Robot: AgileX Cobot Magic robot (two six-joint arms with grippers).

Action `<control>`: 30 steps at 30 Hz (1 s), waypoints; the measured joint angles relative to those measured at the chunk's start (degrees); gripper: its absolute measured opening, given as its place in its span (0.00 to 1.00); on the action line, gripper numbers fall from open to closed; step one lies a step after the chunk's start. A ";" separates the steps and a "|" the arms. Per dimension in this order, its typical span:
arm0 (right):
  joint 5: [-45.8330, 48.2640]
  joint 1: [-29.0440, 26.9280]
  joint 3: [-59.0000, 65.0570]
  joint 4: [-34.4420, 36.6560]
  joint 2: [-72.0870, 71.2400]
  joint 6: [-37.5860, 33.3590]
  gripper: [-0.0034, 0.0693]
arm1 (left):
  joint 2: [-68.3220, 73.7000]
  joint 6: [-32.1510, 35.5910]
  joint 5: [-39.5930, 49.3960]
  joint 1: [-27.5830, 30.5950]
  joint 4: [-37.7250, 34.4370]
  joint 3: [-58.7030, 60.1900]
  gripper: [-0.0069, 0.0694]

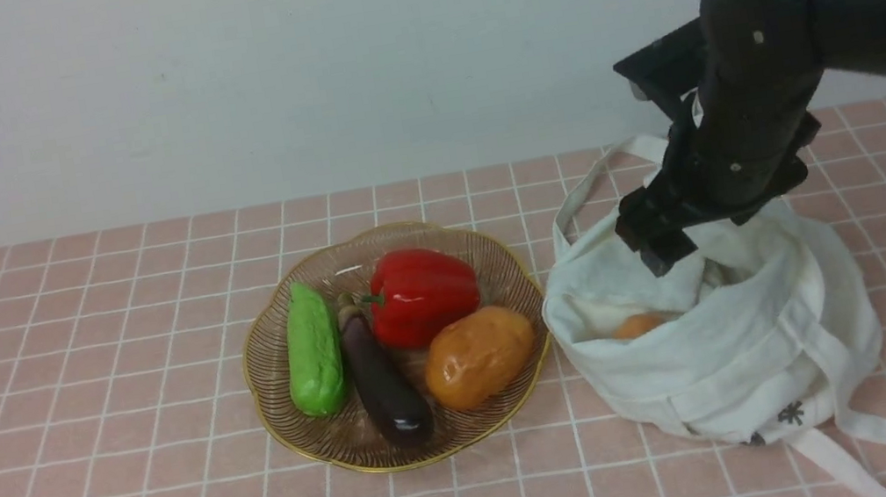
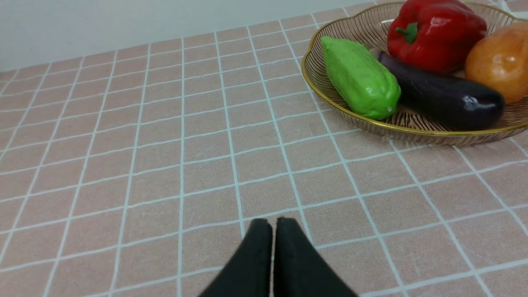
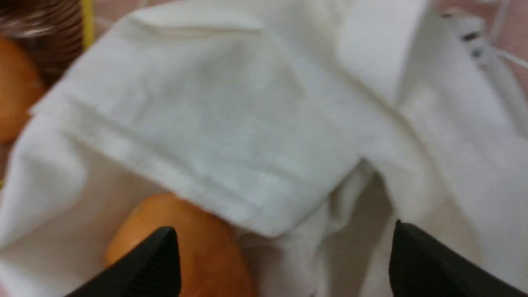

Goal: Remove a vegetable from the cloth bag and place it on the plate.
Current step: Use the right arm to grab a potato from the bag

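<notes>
The right gripper (image 1: 661, 248) hangs at the mouth of the cloth bag (image 1: 735, 353), its fingers spread wide with nothing between them but cloth. In the right wrist view the gripper (image 3: 284, 229) points into the opening. One finger (image 3: 152, 268) overlaps the tan-brown potato (image 3: 194, 239) in that view, and the other finger (image 3: 429, 268) is well apart from it, over a pale inner fold of the bag (image 3: 247, 123). The nearer finger does not touch the potato, but is held clear above it.

From the front the potato (image 1: 638, 326) sits inside the bag, only its top showing above the near rim. It is below the fingers and a little toward the plate (image 1: 489, 259).

The plate stands just beside the bag, on the far side of the potato from the right fingers. It holds a green vegetable (image 1: 312, 349), an aubergine (image 1: 379, 378), a red pepper (image 1: 419, 292) and a glossy orange potato (image 1: 478, 356).

The left gripper (image 2: 272, 222) has its fingers pressed together — empty — low over the pink tiled tablecloth (image 2: 144, 144). The plate (image 2: 412, 130) lies ahead of those fingers, off toward the robot's right, well apart from them.
</notes>
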 joint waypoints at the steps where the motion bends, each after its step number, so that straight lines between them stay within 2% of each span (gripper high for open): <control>1: 1.11 0.00 -0.01 2.23 0.00 -2.60 0.91 | 0.00 0.00 0.00 0.00 0.00 0.00 0.08; 3: 5.07 0.00 -0.07 7.21 0.71 -10.80 0.91 | 0.00 0.00 0.00 0.00 0.00 0.00 0.08; 5: 6.51 0.00 -0.07 8.18 1.70 -15.04 0.91 | 0.00 0.00 0.00 0.00 0.00 0.00 0.08; 9: 6.11 0.00 -0.11 8.23 5.25 -17.82 0.91 | 0.00 0.00 0.00 0.00 0.00 0.00 0.08; 13: 4.58 0.00 -0.19 8.23 7.55 -17.31 0.91 | 0.00 0.00 0.00 0.00 0.00 0.00 0.08; 21: 4.01 0.00 -0.92 8.14 9.85 -11.08 0.91 | 0.00 0.00 0.00 0.00 0.00 0.00 0.08; 25: 7.53 0.00 -5.35 8.47 10.05 -9.12 0.91 | 0.00 0.00 0.00 0.00 0.00 0.00 0.08; 30: 7.68 0.00 -13.48 9.28 10.05 -7.95 0.90 | 0.00 0.00 0.00 0.00 0.00 0.00 0.08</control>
